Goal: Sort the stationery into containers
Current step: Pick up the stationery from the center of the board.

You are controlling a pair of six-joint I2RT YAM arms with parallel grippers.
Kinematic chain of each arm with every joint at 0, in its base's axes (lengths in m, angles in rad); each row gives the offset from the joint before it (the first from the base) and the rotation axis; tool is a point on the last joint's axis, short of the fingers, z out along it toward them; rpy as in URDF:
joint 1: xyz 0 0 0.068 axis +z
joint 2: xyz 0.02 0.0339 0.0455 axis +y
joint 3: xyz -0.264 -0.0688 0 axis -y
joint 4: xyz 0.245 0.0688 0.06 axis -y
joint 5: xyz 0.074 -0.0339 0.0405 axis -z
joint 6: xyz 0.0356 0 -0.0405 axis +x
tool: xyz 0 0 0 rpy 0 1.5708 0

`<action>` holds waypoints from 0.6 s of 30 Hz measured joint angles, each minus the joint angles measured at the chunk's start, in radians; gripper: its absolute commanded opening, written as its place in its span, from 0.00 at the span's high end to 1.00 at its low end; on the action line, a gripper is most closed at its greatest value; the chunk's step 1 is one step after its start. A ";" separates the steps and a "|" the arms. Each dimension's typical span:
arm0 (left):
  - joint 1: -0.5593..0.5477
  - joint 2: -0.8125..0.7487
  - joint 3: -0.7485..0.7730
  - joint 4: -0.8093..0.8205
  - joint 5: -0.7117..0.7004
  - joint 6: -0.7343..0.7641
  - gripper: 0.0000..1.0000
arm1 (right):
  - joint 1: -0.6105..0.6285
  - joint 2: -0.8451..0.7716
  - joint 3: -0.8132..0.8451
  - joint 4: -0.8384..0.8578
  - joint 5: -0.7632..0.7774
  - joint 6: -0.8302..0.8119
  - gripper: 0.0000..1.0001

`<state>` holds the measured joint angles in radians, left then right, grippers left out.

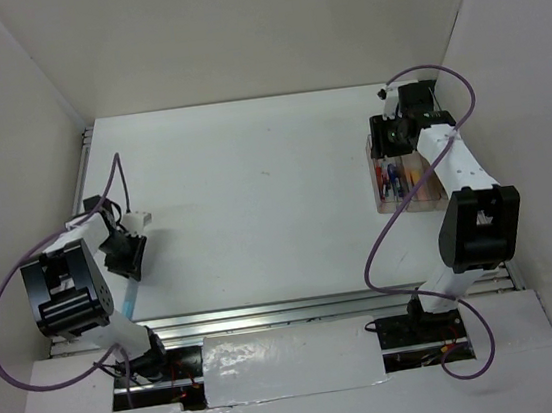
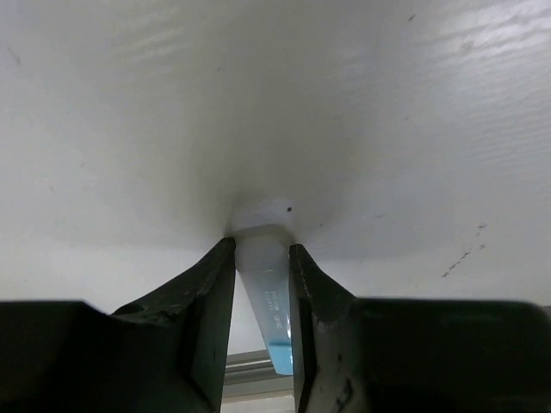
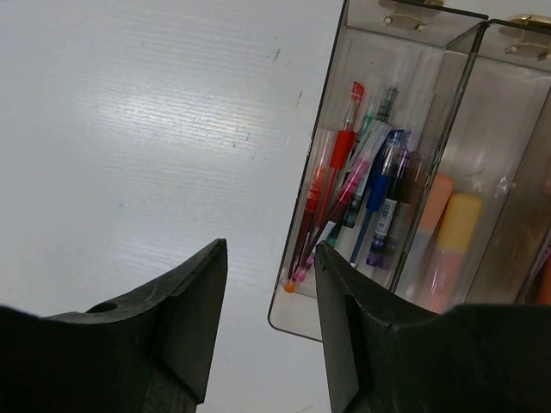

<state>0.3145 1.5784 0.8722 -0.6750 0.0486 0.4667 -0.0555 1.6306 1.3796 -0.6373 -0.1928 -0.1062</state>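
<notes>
Left gripper (image 2: 261, 249) pinches a light-blue marker (image 2: 269, 288) at near left; next it likely needs carrying to the far-right bins (image 3: 464, 77), beneath the spread right gripper (image 3: 267, 258).

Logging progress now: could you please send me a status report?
Left gripper shut on white, light-blue-ended marker. Right gripper open, empty, near clear-plastic bins. No obstruction seen.

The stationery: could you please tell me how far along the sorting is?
Nearly done, it seems. Pens lie in one bin, markers in the next. The left pincer grips a light-blue marker, away from both. Left: carry it over and drop it in.
</notes>
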 measured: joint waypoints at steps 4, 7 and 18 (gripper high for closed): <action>-0.019 0.087 0.101 -0.058 0.065 -0.013 0.77 | 0.000 0.000 0.000 0.000 -0.003 0.000 0.48; -0.060 0.150 0.182 -0.068 0.137 -0.041 0.84 | 0.000 0.000 0.000 0.000 -0.004 0.000 0.49; -0.380 0.348 0.499 -0.015 0.316 -0.191 1.00 | 0.005 -0.032 -0.034 0.005 -0.048 -0.053 0.51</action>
<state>-0.0658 1.9259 1.3712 -0.6903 0.3645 0.2760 -0.0502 1.5986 1.3453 -0.6327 -0.2409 -0.1589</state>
